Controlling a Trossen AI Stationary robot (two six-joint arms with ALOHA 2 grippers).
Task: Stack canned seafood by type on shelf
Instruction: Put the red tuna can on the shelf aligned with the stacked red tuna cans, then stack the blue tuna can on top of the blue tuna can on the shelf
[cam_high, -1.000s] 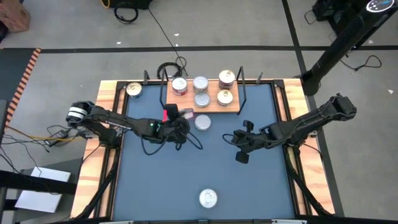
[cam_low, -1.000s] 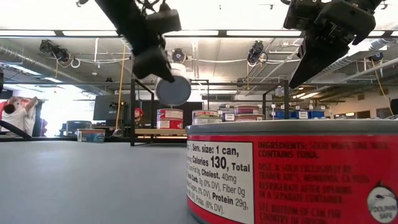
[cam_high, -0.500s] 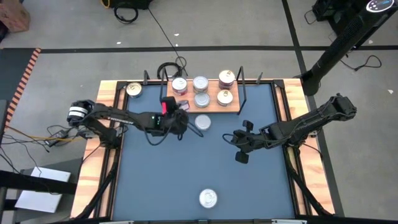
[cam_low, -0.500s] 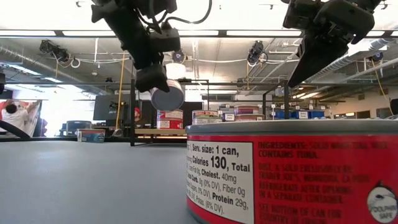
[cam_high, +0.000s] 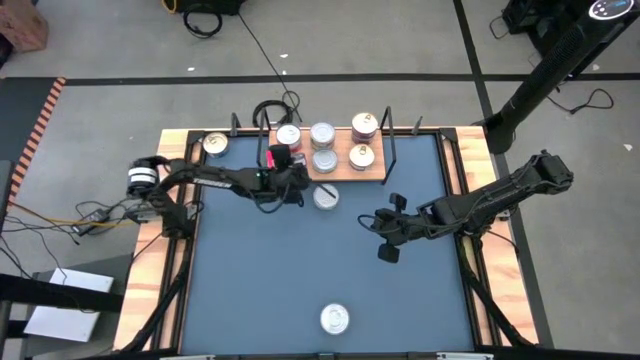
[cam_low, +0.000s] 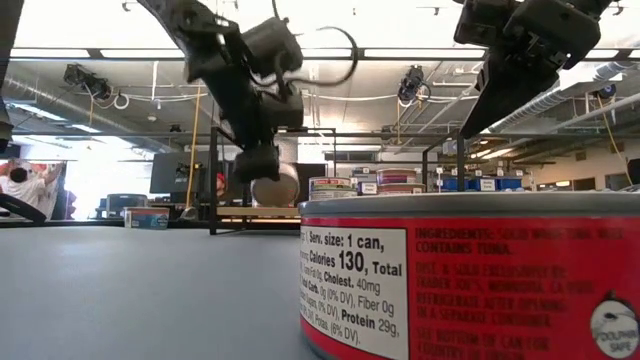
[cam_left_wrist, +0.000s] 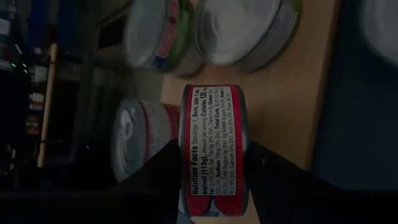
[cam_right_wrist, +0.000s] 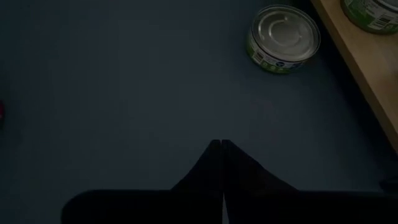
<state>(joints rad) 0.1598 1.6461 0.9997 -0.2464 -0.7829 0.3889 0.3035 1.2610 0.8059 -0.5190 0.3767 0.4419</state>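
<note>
More than five tins already stand on the wooden shelf (cam_high: 335, 165); the left gripper (cam_high: 283, 172) pinches a red-labelled tin (cam_left_wrist: 214, 149) on edge just above the shelf's left end, beside a matching tin (cam_high: 288, 138). Three tins remain off the shelf: one just in front (cam_high: 326, 197), one at the table's near edge (cam_high: 334, 319), one at its far left corner (cam_high: 215, 144). The right gripper (cam_high: 385, 236) waits over the table, fingers pressed together.
</note>
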